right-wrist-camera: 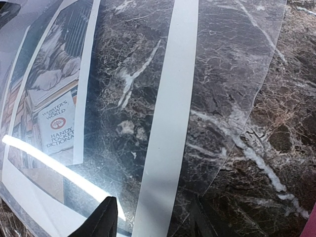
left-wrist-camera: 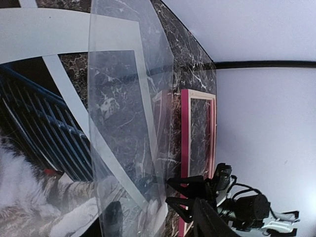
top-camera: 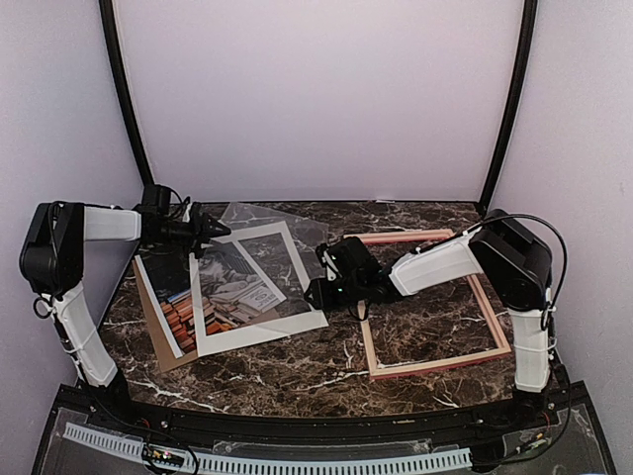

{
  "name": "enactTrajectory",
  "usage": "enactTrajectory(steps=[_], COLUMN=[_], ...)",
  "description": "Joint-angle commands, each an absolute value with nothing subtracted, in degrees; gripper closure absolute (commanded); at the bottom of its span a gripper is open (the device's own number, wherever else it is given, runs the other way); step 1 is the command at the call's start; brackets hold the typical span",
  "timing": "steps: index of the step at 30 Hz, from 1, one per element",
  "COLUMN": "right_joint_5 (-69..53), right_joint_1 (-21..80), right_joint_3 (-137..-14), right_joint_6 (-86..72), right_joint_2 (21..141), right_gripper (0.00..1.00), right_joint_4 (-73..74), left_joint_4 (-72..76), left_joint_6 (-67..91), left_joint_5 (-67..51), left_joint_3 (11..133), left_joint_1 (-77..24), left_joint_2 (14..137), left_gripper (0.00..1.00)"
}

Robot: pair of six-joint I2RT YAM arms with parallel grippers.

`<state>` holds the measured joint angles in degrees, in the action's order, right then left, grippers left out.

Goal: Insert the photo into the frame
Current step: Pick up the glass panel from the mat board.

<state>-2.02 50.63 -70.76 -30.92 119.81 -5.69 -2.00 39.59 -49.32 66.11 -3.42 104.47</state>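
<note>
The photo [top-camera: 232, 287], a cat with stacked books, lies flat at the table's left under a white mat [top-camera: 262, 332]. A clear sheet [top-camera: 262, 223] rests over both. The pink frame [top-camera: 490, 307] lies flat on the right, with nothing inside it. My left gripper [top-camera: 220, 230] reaches in from the left at the sheet's far corner. In the left wrist view its jaws [left-wrist-camera: 155, 207] stand apart, with the clear sheet [left-wrist-camera: 128, 98] passing between them. My right gripper [top-camera: 315, 272] is open beside the sheet's right edge, its fingers [right-wrist-camera: 101, 219] spread over the mat's white strip [right-wrist-camera: 168, 123].
A brown backing board [top-camera: 163, 346] sticks out from under the photo at the near left. The table is dark marble [top-camera: 297, 371], with pale walls close on three sides. The right arm crosses above the frame's left rail.
</note>
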Motion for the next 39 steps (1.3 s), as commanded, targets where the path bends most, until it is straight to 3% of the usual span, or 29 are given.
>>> enactTrajectory(steps=[1, 14, 28, 33, 35, 39], right_joint_5=[-3.78, -7.89, -2.66, 2.60, 3.80, 5.69], right_joint_1=[50.71, 48.05, 40.21, 31.67, 27.43, 17.64], right_joint_3=[-66.78, -67.06, -66.07, -62.74, -61.54, -59.27], right_joint_6=[-31.84, -29.79, -28.59, -26.30, -25.06, -23.01], right_joint_2=[127.09, 119.71, 98.71, 90.88, 88.55, 86.07], right_gripper=[0.49, 0.46, 0.30, 0.24, 0.13, 0.10], right_joint_4=[11.73, 11.76, 19.84, 24.19, 25.64, 27.45], left_joint_4=[-5.70, -15.22, -10.37, -7.05, -6.62, -5.50], left_joint_6=[35.82, 27.53, 28.98, 32.91, 34.16, 37.05], left_joint_5=[-49.76, -45.01, -43.34, -44.32, -43.77, -43.69], left_joint_3=[68.38, 71.58, 64.27, 61.50, 61.41, 61.90], left_joint_1=[-4.51, -4.79, -5.43, -6.98, -7.87, -9.27], left_joint_2=[104.62, 100.66, 86.92, 80.43, 77.73, 73.40], left_gripper=[0.54, 0.99, 1.00, 1.00, 1.00, 1.00])
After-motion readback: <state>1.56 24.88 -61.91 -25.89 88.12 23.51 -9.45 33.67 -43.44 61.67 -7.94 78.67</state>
